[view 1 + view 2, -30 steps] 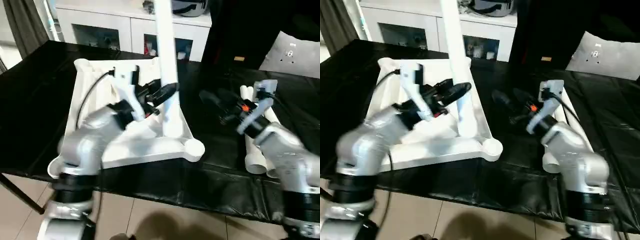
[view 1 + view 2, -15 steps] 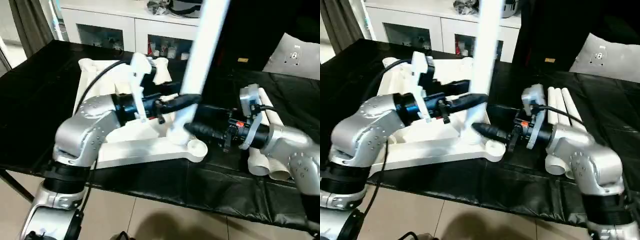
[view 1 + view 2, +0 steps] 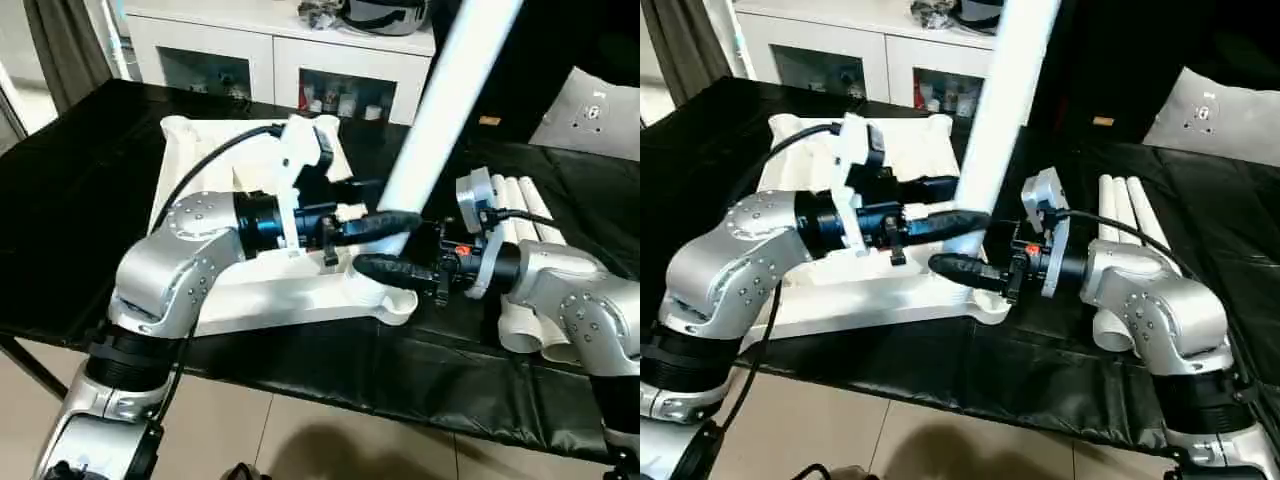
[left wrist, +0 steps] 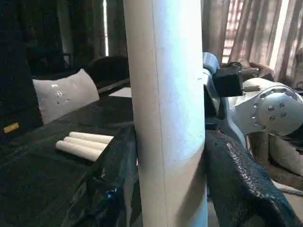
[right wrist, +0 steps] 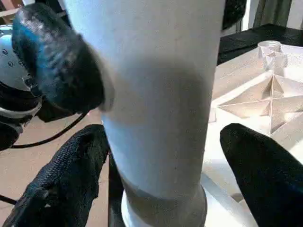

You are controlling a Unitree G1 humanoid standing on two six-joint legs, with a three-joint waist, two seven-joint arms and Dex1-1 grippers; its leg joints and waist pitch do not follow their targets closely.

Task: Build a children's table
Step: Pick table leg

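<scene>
White cabinets with glass doors [image 3: 270, 60] stood at the back, and in front of them a black-covered worktop [image 3: 80, 200] carried the upturned table top [image 3: 200, 150], ribbed side up. Right at its near corner socket [image 3: 385, 298] the action sat: a long white leg [image 3: 440, 110] was held with its foot just out of that socket, its long axis rising steeply and leaning away toward the robot's right, the upper end running out past the frame's top.

The left end effector [image 3: 385, 222] was clamped on the leg low down, a black finger [image 4: 113, 175] pressed to each side of the tube, as the left wrist view showed plainly. The right end effector [image 3: 395, 270] came in from the opposite side, just below the left one and close above the socket. Its fingers [image 5: 255, 165] stood spread wide around the leg's base, one either side, with a gap visible between at least one pad and the tube — not gripping.

Beyond the right forearm, three spare legs [image 3: 520, 200] lay side by side on the worktop, pointing away from the robot. A grey-white panel [image 3: 600, 110] lay farther back at the right.
</scene>
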